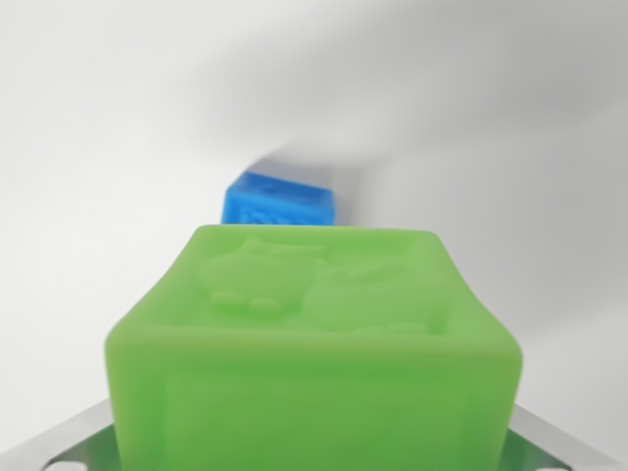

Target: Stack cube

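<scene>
Green fills most of our wrist view — the green cube (314,353) sits very close to the camera, low and centred, its upper face carrying a raised moulded figure. Metal parts of our gripper (314,461) show at both bottom corners, flanking the cube; it appears clenched on the green cube, though the contact itself is hidden. Beyond its far edge lies a blue cube (281,202), blurred, resting on the white tabletop (108,147) — apart from the green one.
</scene>
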You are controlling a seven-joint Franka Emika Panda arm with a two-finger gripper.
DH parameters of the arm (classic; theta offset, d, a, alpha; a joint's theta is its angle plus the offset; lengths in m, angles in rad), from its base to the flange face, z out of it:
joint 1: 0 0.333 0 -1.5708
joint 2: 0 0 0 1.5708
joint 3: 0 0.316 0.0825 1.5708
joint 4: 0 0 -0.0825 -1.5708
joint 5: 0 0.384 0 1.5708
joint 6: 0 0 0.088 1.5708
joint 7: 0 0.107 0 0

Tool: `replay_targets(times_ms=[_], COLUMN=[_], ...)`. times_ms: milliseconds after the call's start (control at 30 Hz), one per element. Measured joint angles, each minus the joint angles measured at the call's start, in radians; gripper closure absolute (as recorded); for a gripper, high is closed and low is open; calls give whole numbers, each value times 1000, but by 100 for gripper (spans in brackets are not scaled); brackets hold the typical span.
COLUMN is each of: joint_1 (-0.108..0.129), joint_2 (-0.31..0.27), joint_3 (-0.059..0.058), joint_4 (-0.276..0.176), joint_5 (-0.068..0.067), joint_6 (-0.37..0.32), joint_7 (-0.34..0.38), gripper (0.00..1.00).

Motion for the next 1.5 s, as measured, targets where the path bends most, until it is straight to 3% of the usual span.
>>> replay_targets(times_ms=[867,1500], joint_1=[52,53], joint_2=[-49,68], joint_3=[4,5], joint_4=[-17,-42], joint_5=[-9,1], joint_6=[-32,102], joint_7=[244,242], gripper=[100,100])
